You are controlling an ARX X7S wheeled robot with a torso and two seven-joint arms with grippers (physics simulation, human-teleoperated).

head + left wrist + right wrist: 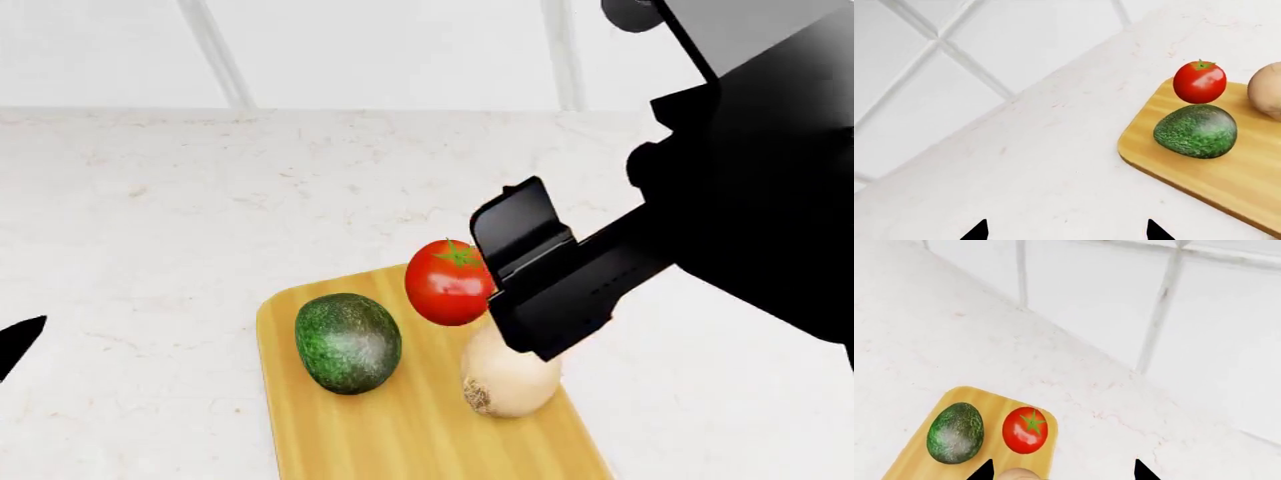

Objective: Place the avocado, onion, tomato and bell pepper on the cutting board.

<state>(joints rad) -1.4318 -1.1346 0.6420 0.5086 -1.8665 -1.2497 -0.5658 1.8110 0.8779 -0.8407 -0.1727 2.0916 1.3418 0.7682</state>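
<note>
The pale speckled surface (160,220) fills the scene, running back to a white tiled wall (387,50) behind it. On it lies the cutting board (400,440), and the right arm (747,200) hangs big and black over its far right corner. The right end effector (1061,471) shows only two dark fingertips, set well apart with nothing between them, so it reads as wide and empty; the board sits just below and ahead of it. The left end effector (1067,231) also shows just two dark tips, spread wide and bare, hovering over plain surface with the board's corner off ahead of it. Now the produce on the board: the avocado (347,343) lies on its side near the board's far left corner, away from the right end effector. The onion (505,382) sits right under the right end effector, partly hidden by the arm in the head view. The tomato (447,282), calyx up, stands at the board's far edge between avocado and onion, just beside both; whether it touches them, I can't tell. The bell pepper appears in none of the views.
</note>
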